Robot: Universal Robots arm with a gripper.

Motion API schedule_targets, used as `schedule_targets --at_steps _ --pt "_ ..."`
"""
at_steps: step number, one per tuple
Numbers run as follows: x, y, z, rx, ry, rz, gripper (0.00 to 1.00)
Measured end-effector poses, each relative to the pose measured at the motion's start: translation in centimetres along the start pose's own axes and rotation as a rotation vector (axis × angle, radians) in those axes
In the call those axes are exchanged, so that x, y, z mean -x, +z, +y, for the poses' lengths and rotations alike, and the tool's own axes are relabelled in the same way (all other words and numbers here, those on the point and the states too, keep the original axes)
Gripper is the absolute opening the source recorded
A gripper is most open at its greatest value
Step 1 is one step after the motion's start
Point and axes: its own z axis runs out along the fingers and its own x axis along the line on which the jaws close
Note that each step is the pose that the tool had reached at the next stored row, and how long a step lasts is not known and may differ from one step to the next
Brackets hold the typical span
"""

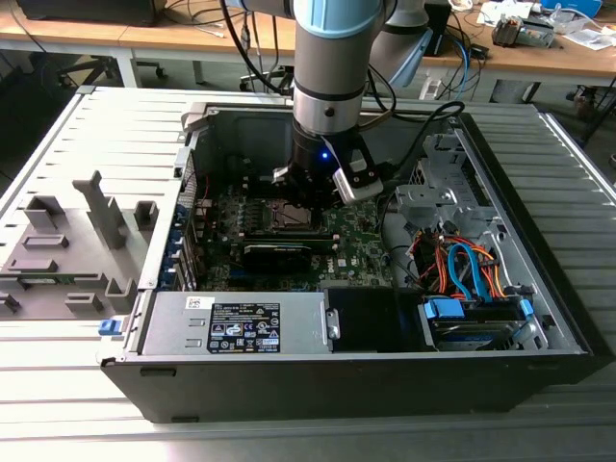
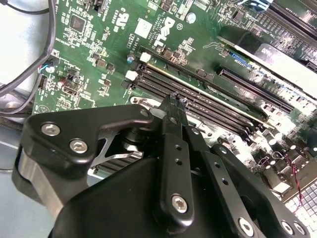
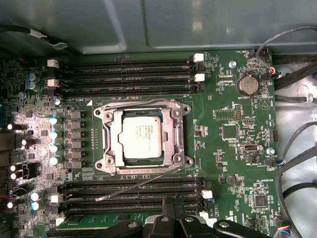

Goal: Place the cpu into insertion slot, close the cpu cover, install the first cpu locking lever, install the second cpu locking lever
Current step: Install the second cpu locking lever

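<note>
The cpu (image 3: pixel 141 138) lies flat in its socket on the green motherboard (image 3: pixel 233 148), its top a dull, pale silver square. Round it sits the cpu cover (image 3: pixel 176 135), a thin grey metal frame with an open window, lying down over the chip. One thin wire lever (image 3: pixel 143 182) slants loose across the board just below the socket and over the nearest black memory slots (image 3: pixel 133 191) — not tucked in; another runs along the socket's far edge.

My gripper (image 2: pixel 174 101) hangs just above those slots, beside the socket: matt black links with bright screw heads, the fingers (image 2: pixel 171 106) brought together to a narrow tip with nothing between them.

In the exterior view my arm (image 1: pixel 332 87) stands upright inside the open computer case (image 1: pixel 539 327), with the case's grey walls, a silver power supply (image 1: pixel 241 322) and orange and blue cables (image 1: pixel 462 265) hemming the board — the freest room is straight overhead.
</note>
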Motion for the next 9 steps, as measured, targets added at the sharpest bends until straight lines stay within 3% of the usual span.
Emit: schedule_targets --at_steps 9 --pt "0.02 0.0 -0.31 0.0 0.0 0.0 0.11"
